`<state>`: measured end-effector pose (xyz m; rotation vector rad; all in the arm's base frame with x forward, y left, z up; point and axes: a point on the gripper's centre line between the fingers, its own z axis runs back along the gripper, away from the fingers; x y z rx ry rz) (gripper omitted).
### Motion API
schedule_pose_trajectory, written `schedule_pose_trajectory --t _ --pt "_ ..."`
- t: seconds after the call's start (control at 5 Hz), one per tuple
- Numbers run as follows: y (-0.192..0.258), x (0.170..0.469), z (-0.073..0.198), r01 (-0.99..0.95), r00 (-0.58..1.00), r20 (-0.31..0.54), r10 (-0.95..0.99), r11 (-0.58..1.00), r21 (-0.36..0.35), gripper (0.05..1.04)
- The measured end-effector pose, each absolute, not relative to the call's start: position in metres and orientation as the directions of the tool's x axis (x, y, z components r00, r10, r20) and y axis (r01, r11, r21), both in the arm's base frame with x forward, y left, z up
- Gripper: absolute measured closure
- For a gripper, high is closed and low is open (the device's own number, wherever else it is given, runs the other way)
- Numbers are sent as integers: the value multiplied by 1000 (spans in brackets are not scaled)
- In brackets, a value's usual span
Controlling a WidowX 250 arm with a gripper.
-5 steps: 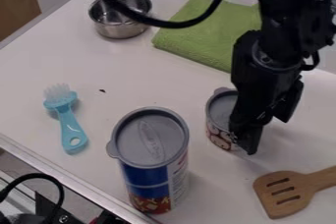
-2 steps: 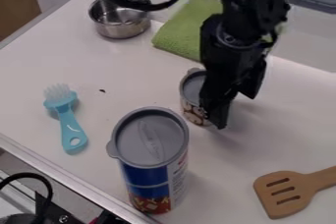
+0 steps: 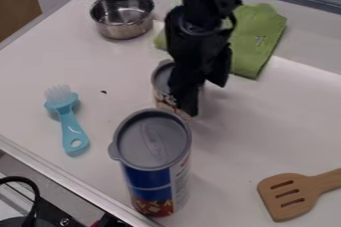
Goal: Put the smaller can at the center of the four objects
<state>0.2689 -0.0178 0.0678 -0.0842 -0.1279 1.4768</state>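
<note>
Take the tall can (image 3: 152, 139) as your landmark: it stands upright near the front edge of the table (image 3: 100, 181), with a grey lid on top and a blue and red wrapper below. The smaller can (image 3: 162, 80), which is your task's thing, is just beyond the tall can in your view, upright with its grey lid up, and the tall can's lid overlaps its lower front. Your gripper (image 3: 204, 99) is at the smaller can's right side, beyond and a little right of the tall can, and it covers much of that side. Because the dark parts blend together there, the jaws are hard to make out, but they are wide open and do not grip the can. To the left of the tall can you have the light-blue brush (image 3: 71, 127), its white bristles pointing away from you. Well beyond the tall can, a bit to its left, sits the metal pot (image 3: 123, 28). The green cloth (image 3: 256, 37) lies beyond the tall can and to its right, partly behind the arm. The slotted wooden spatula (image 3: 286, 211) lies to the right of the tall can, well apart from it.
</note>
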Motion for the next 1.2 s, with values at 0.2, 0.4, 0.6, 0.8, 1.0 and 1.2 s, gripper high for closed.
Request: schedule_pose_trajectory --t 0.2,0.4,0.6,0.8,1.0,1.2 --pt "6 263 68 -991 92 4 996 92 -94 85" --pt "30 262 77 -987 100 -5 995 99 -126 85" --pt "48 259 79 -986 108 3 994 107 -130 85" --pt "69 262 89 -988 76 5 997 76 -132 85" --pt "77 263 91 -989 72 -16 997 69 -131 85" --pt "62 263 92 -982 155 -33 987 151 -110 85"
